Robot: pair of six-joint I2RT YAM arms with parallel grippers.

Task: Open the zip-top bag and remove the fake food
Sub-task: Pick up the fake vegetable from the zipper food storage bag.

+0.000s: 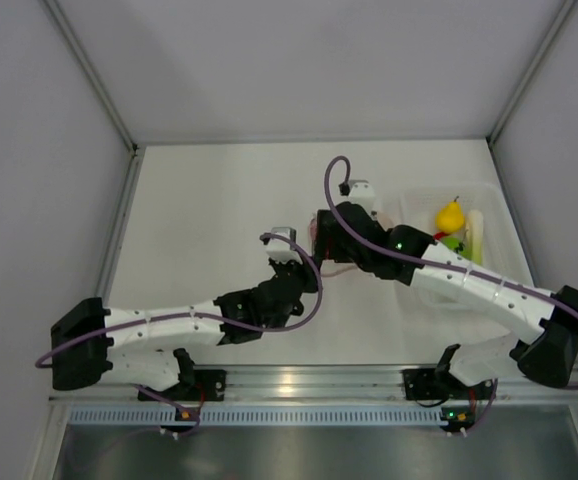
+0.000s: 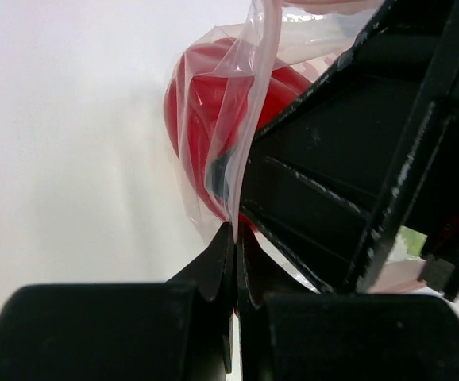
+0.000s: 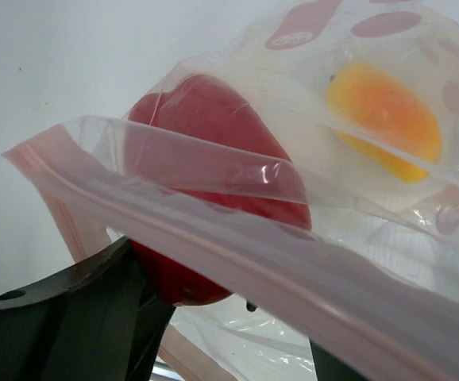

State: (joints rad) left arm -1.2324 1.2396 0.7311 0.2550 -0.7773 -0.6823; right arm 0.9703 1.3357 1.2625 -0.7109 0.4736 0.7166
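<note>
The zip-top bag (image 1: 319, 252) is held up above mid-table between both grippers. In the left wrist view my left gripper (image 2: 236, 230) is shut on a thin edge of the bag (image 2: 221, 119), with the red pepper (image 2: 194, 95) behind the plastic. In the right wrist view the bag's mouth is open and its pink zip strip (image 3: 237, 262) runs across my right gripper (image 3: 229, 266). The gripper's fingers (image 3: 79, 309) stand on either side of the red pepper (image 3: 214, 151) and hold it. An orange piece (image 3: 384, 119) lies deeper in the bag. In the top view the left gripper (image 1: 295, 268) and the right gripper (image 1: 321, 232) nearly touch.
A translucent white tray (image 1: 497, 195) stands at the right, holding a yellow pear-like piece (image 1: 452, 216), a green piece (image 1: 456, 243) and a pale stalk (image 1: 476, 235). Walls enclose the table on the left, right and back.
</note>
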